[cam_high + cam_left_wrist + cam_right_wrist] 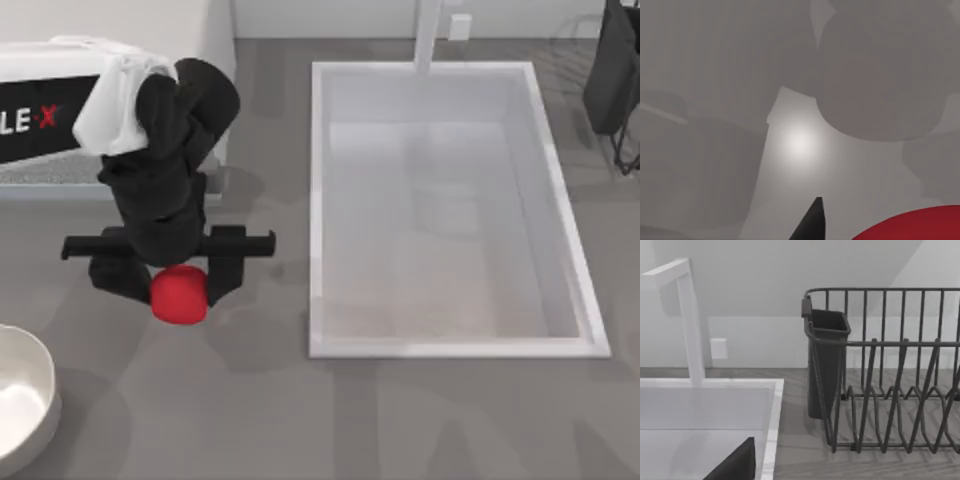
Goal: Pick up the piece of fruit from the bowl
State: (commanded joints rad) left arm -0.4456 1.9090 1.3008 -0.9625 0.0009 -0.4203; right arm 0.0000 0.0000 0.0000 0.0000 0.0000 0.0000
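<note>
The left gripper (180,288) was closed on the piece of fruit (179,295) between its jaws; grip pressure should be held steady.

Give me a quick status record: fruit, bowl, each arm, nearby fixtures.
fruit: red piece of fruit between the jaws of the left gripper, out of the bowl
bowl: white bowl at the table's lower left edge, apart from the fruit
left arm: over the table left of the sink
right arm: near the sink and dish rack
task state: fruit lifted clear of the bowl
</note>
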